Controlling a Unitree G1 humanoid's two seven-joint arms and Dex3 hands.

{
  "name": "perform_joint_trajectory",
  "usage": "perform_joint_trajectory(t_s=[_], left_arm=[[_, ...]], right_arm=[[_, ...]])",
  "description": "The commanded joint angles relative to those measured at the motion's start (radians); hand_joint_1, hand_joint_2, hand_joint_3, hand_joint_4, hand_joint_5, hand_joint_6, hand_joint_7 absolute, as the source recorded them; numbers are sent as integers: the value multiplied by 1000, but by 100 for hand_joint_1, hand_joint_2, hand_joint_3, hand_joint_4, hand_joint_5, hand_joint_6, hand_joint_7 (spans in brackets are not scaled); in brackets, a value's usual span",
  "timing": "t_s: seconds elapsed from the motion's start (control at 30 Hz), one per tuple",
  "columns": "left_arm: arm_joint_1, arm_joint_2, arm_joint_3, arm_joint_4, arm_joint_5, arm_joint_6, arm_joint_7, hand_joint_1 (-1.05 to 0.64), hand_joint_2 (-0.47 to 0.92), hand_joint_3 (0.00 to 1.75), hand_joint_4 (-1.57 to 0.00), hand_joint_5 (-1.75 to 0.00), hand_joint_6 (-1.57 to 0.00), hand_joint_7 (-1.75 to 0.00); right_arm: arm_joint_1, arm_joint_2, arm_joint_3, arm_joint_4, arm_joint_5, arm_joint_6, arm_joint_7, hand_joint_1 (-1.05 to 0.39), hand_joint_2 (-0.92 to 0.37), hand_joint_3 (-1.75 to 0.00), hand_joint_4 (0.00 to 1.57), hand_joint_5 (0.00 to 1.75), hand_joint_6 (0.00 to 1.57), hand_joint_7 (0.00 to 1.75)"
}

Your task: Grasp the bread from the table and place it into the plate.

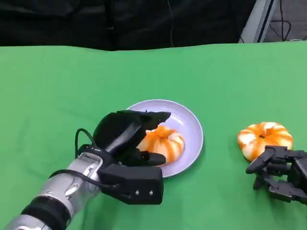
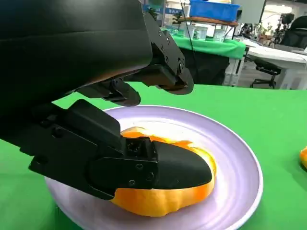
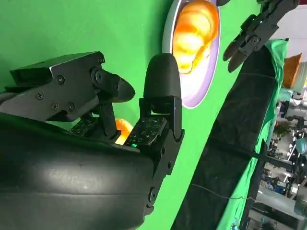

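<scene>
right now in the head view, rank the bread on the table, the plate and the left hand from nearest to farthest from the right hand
1. Bread on the table: just beyond the right hand, at the table's right.
2. Plate: mid-table, toward the robot's left, holding another bread.
3. Left hand: over the plate's left side, fingers around that bread.

Looks like a robotics lab or test room I'm driving in: my table (image 1: 57, 81) is draped in green cloth with black curtain (image 1: 120, 21) behind it. Left wrist view shows another green-covered table (image 2: 211, 47) with a blue bin (image 2: 213, 9) and cups, plus a white desk (image 2: 280, 57) and office chair (image 2: 266, 76).
</scene>
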State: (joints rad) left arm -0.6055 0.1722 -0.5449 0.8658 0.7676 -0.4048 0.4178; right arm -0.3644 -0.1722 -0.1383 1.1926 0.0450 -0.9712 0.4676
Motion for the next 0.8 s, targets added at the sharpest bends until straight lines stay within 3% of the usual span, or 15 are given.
perform_joint_trajectory(t_s=[0.03,0.8], left_arm=[[20,18,8,-17,-15,-1,-17,-100,92,51,-52,0,-47,0],[62,42,38,-99,-44,-7,-58,-97,92,49,-52,0,-47,0]], right_arm=[[4,-14,-4,-1,3,-7,-7,10,-75,-74,91,135,100,88],[5,-12,-5,0,11,-2,4,10,-77,-73,90,134,97,93]])
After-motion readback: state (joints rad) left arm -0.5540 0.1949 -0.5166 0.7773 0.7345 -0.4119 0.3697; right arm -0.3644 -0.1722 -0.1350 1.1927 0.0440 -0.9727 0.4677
